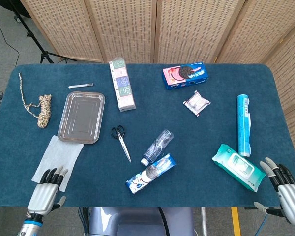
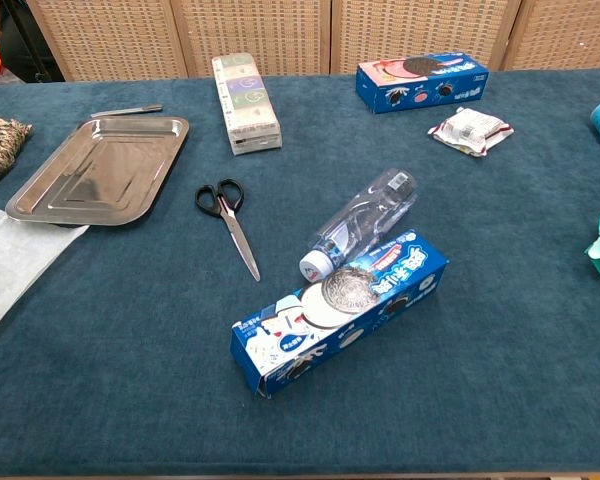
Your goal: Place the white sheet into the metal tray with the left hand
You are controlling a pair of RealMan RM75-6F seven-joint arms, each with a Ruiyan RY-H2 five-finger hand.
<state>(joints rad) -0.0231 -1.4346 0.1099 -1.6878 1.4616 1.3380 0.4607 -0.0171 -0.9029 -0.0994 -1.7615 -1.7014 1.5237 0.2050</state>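
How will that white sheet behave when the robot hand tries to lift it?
The white sheet looks thin and lies flat on the cloth, so it is probably floppy and very light. Its far edge tucks under the metal tray, so it may drag. The left robot hand likely must pinch an edge.
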